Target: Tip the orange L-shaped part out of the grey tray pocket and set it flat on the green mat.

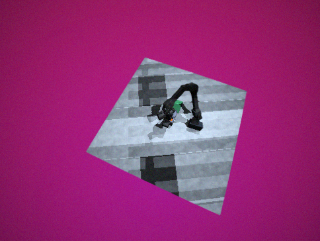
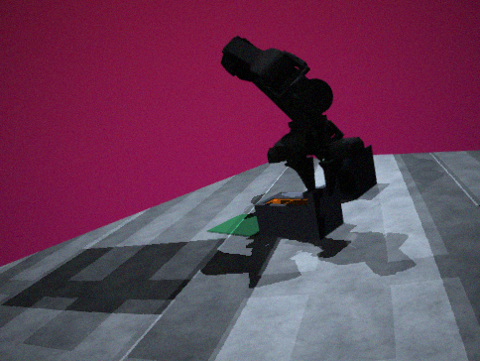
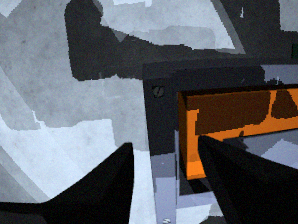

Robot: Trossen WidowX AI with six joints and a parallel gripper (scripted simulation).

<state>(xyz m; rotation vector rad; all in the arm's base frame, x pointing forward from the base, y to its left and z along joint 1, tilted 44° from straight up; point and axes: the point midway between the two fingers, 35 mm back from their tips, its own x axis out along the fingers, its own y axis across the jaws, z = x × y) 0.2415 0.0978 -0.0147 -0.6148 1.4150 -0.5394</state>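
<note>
The orange L-shaped part lies in the pocket of the grey tray. In the wrist view one side face of the part shows at its left end, and a dark gap shows below its short leg. Whether it is tilted I cannot tell for certain. My gripper is partly open and empty. Its right fingertip is over the short leg, low at the part; contact is not clear. Its left fingertip is outside the tray's edge. The green mat lies beside the tray.
The arm's black base stands on the table close to the tray. Small screws sit in the tray's top. Dark patches and shadows cross the patterned table.
</note>
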